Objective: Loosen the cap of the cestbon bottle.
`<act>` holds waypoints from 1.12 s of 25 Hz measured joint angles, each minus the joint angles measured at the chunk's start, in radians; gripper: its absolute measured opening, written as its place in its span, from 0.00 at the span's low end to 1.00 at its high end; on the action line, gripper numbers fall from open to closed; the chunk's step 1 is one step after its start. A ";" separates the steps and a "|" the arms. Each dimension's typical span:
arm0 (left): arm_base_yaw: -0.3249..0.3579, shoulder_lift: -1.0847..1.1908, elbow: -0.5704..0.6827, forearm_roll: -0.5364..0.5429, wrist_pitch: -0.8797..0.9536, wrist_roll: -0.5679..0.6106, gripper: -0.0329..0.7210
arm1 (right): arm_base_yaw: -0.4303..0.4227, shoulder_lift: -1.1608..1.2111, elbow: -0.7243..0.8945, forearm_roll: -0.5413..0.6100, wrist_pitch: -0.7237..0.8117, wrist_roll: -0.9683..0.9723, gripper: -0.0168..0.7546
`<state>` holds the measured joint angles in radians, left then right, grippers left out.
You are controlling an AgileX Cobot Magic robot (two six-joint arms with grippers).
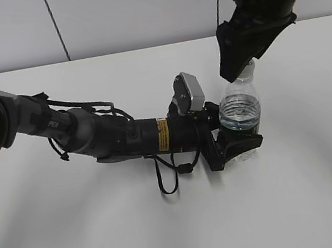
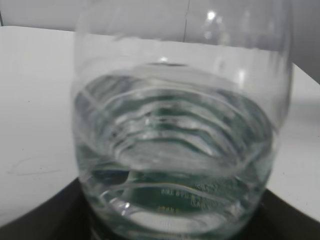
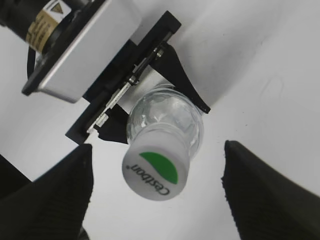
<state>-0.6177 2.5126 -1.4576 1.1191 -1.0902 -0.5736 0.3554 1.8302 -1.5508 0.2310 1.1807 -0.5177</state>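
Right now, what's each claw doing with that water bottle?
Left gripper clamped on cestbon bottle, upright. Right gripper open, fingers either side of cap, not touching. Nothing in the way.

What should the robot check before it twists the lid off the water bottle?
1. Cestbon bottle upright on the table: ok.
2. Left gripper clamped around the bottle's lower part: ok.
3. Cap on the bottle, between the right gripper's fingers: ok.
4. Right fingers touching the cap: not ok, open with gaps on both sides.
5. Firmness of the left grip: cannot tell.
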 joint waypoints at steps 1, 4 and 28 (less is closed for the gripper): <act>0.000 0.000 0.000 0.000 0.000 0.000 0.71 | 0.000 0.000 0.000 0.000 0.000 0.067 0.81; 0.000 0.000 0.000 0.000 0.000 0.000 0.71 | 0.000 0.000 0.000 0.002 -0.001 0.264 0.81; 0.000 0.000 0.000 0.000 0.000 0.000 0.71 | 0.000 0.000 0.000 0.006 0.000 0.545 0.42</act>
<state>-0.6177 2.5126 -1.4576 1.1191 -1.0902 -0.5736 0.3554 1.8302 -1.5508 0.2368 1.1806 0.0273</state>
